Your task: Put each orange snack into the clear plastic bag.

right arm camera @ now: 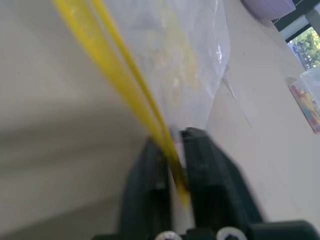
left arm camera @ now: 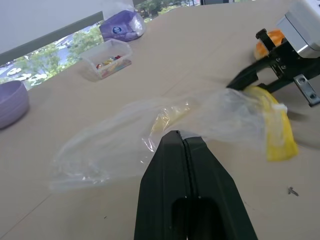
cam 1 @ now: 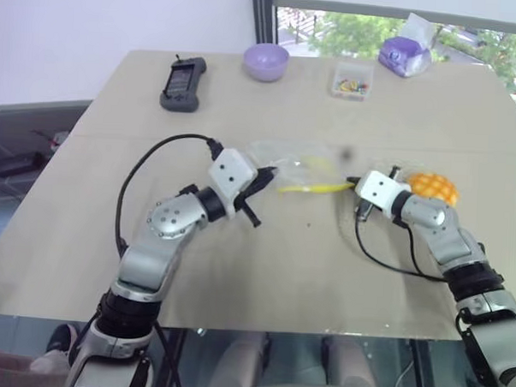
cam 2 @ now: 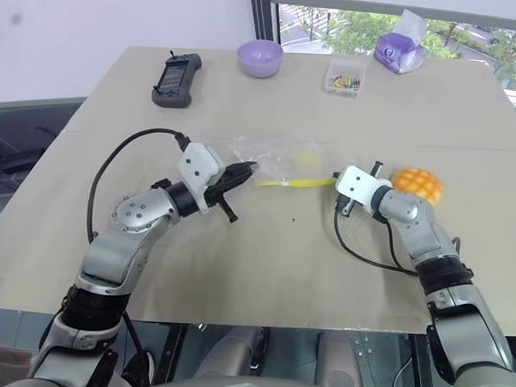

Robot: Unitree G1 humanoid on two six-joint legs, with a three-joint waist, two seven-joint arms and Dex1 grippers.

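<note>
Orange snack (cam 1: 433, 187) behind right end effector (cam 1: 354, 186).

The clear plastic bag (left arm camera: 150, 135) looked thin, shiny and crinkly, with a smooth yellow zip strip (right arm camera: 125, 95). The surface (cam 1: 263, 262) was matt and smooth. My left end effector (left arm camera: 184, 145) was matt black plastic. The orange snack (cam 1: 434, 187) looked bumpy.

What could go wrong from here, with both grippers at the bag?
Both grippers are at the clear plastic bag: the left gripper near thin film, the right gripper closing on the yellow zip strip. Pulling apart might tear or slip the film. The orange snack sits behind the right arm, which could knock it.
</note>
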